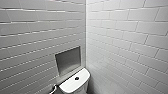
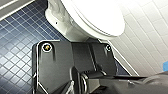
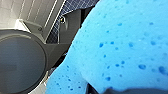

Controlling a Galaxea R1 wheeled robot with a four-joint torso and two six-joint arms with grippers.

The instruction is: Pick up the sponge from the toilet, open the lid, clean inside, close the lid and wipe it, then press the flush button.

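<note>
The sponge (image 3: pixel 125 45), bright blue and pitted with pores, sits very close in front of the right wrist camera, and my right gripper is shut on it. In the left wrist view the white toilet (image 2: pixel 62 22) stands on the floor with its glossy oval lid (image 2: pixel 97 15) down over the bowl. My left gripper is shut and nothing lies in it. The head view looks down on the flat white tank top (image 1: pixel 72 83) in the corner, with the dark round flush button (image 1: pixel 76 78) in its middle.
White tiled walls meet in a corner behind the tank. A grey recessed niche (image 1: pixel 68 60) is set into the left wall above it. The floor (image 2: pixel 17 37) has small dark blue tiles. A white tiled wall (image 2: pixel 147 37) runs close beside the bowl.
</note>
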